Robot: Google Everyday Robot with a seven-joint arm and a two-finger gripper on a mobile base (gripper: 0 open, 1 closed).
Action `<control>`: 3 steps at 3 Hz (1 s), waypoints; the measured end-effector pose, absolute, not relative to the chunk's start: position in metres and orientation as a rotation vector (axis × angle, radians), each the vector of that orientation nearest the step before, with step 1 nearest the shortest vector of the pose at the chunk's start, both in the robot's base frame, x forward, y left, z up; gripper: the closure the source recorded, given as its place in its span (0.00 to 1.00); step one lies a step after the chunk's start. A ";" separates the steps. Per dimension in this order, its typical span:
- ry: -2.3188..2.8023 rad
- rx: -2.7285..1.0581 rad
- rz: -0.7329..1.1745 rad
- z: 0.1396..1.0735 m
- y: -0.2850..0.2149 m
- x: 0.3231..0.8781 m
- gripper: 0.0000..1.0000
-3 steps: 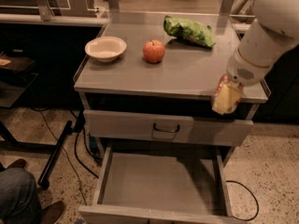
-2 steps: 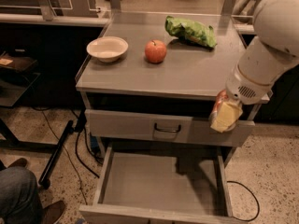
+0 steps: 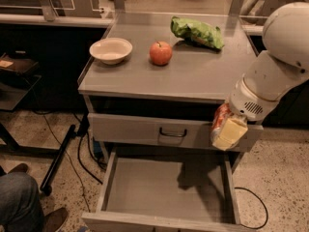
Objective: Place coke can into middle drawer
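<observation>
Evidently the task is partway through: the middle drawer stands pulled open at the bottom of the cabinet, its flat grey floor bare, so the opening step is done. The coke can is not in it yet. The gripper hangs at the right front corner of the cabinet, in front of the closed drawer front with its small black handle. It is above the open drawer's right side. Its pale fingers are clamped around the can, whose red-orange side shows at the gripper's left edge. The can looks tilted, though the fingers hide most of it. The white arm reaches in from the right.

What is left, as I judge it, is the placing itself. The can must be lowered past the drawer front, brought over the drawer floor and let go, and then the gripper withdrawn. The can appears to be over the right part of the drawer or close to its right wall, so a small move toward the middle may help before release.

On the cabinet top a cream bowl, a red apple and a green bag sit well apart from the gripper and play no part in the job.
</observation>
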State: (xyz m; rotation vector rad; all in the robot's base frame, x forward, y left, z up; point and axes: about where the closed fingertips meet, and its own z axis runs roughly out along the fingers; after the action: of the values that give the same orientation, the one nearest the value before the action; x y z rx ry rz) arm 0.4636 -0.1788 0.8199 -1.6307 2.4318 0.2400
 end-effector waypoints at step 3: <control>2.467 -1.473 0.627 0.733 -0.159 0.440 1.00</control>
State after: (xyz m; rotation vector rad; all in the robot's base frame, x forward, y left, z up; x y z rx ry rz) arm 0.4398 -0.1591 0.7328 -1.4727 2.4669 0.6267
